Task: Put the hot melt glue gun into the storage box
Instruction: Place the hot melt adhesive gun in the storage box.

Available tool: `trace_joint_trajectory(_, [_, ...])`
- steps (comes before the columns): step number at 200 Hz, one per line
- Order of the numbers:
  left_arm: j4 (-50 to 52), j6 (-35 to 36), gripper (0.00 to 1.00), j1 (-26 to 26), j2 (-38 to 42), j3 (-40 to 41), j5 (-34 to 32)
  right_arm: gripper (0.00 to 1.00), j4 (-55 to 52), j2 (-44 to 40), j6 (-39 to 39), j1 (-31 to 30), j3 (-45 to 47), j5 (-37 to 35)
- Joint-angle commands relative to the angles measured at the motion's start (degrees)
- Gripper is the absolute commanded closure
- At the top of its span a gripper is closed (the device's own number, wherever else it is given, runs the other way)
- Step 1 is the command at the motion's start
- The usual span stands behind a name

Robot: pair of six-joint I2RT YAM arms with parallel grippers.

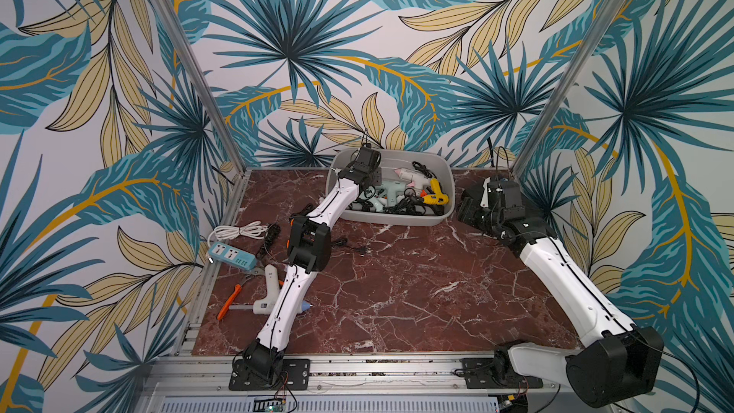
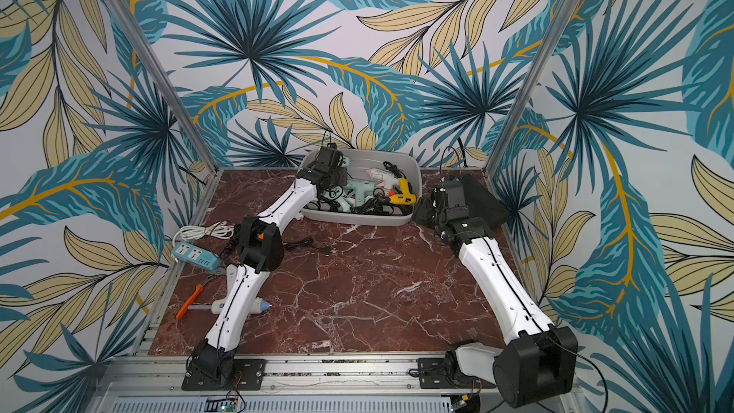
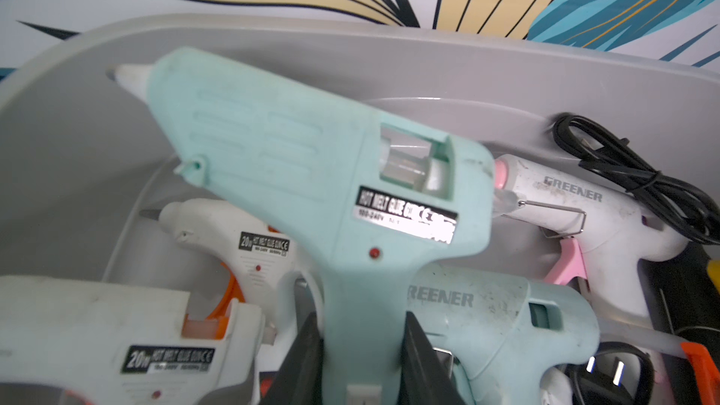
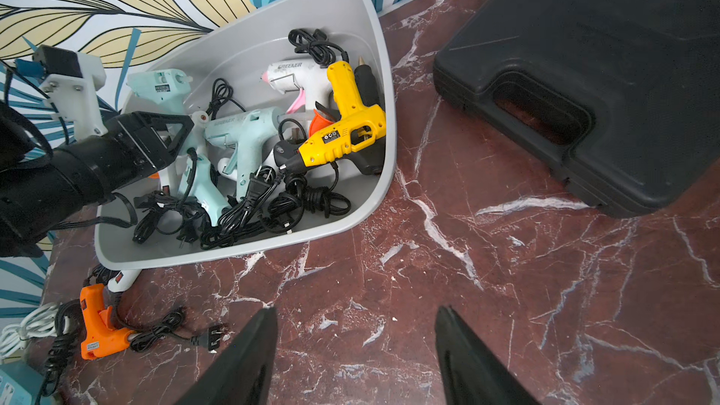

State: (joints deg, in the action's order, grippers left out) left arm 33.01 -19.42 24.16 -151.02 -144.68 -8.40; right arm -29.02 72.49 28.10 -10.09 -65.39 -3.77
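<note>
The right arm's black shoulder housing [image 1: 611, 367] is looming at the front rail [image 1: 377, 367], its reach stretching across the red marble table [image 1: 397, 292] to where the right gripper [image 4: 356, 311] is hanging above bare stone, jaws spread wide with nothing between them. Against the back wall the grey storage box [image 1: 397, 219] is sitting with a tangle of glue guns and black cords [image 4: 249, 204] inside, and just to its right the black case [image 4: 584, 52] is lying flat. At the box's left end the left gripper [image 3: 360, 331] is clamping the handle of the mint-green hot melt glue gun [image 3: 272, 142], holding it inside the rim and above the guns lying there, nozzle pointing at the corner wall. A yellow glue gun [image 1: 435, 192] is lying at the box's right end. On the table's left side a white glue gun [image 1: 270, 292], a blue power strip [image 1: 232, 258] and orange-handled pliers [image 1: 228, 303] are lying outside the box
</note>
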Motion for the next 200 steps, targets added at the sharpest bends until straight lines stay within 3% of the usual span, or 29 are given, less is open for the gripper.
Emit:
trace_joint_trajectory(1, [1.6, 1.5, 0.93, -0.3, -1.3, -1.5, -1.5, 0.32, -0.6, 0.4, 0.6, -0.5, 1.0, 0.3])
trace_joint_trajectory(28, [1.2, 2.2, 0.82, -0.3, -2.2, -1.5, -1.7, 0.32, -0.6, 0.6, 0.6, -0.7, 0.9, 0.3])
trace_joint_trajectory(97, [-1.4, 1.6, 0.74, -0.6, -3.9, -1.6, -1.3, 0.32, -0.6, 1.2, 0.8, -1.1, 0.8, 0.4])
trace_joint_trajectory(200, [-2.8, 0.5, 0.49, -0.7, -2.9, -0.5, 1.0, 0.31, -0.7, 1.2, 0.1, -1.4, 0.1, 0.0])
